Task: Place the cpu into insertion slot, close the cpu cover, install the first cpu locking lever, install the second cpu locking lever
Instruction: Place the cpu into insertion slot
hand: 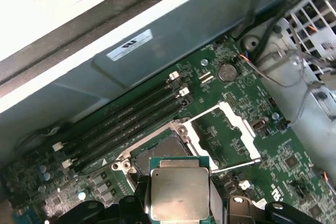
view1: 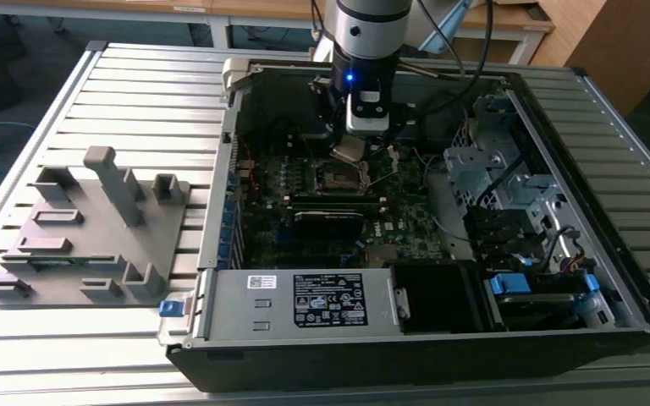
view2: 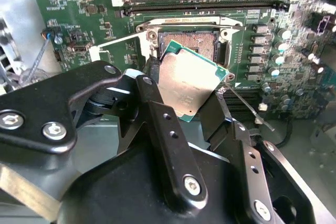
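In the exterior view the tool [view1: 350, 145] hangs above the insertion slot [view1: 340, 176]. In the second wrist view its fingers [view2: 155, 103] clamp the cpu [view2: 186, 85] by two edges — tilted just over the slot, so we should level and square it before lowering. In the first wrist view the cpu cover [hand: 231, 129] lies open alongside.
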### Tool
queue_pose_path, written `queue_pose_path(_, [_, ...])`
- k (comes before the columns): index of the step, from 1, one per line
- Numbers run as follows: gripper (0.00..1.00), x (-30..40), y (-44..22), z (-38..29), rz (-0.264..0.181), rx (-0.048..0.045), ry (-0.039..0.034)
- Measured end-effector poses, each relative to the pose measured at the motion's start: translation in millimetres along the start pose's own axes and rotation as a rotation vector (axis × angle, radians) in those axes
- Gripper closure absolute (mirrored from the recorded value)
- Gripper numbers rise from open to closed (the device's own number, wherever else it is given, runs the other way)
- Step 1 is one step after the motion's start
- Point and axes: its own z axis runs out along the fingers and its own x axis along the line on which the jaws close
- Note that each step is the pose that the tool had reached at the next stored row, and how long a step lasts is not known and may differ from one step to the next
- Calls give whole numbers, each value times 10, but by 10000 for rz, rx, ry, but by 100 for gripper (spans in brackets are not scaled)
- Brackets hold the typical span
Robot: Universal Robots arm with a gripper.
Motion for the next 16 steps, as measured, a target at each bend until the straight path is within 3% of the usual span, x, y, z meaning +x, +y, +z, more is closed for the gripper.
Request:
queue_pose_path(11, [46,0,-2,18,1937,1,-166])
queue_pose_path(16, [46,0,-2,19,2145,1,-183])
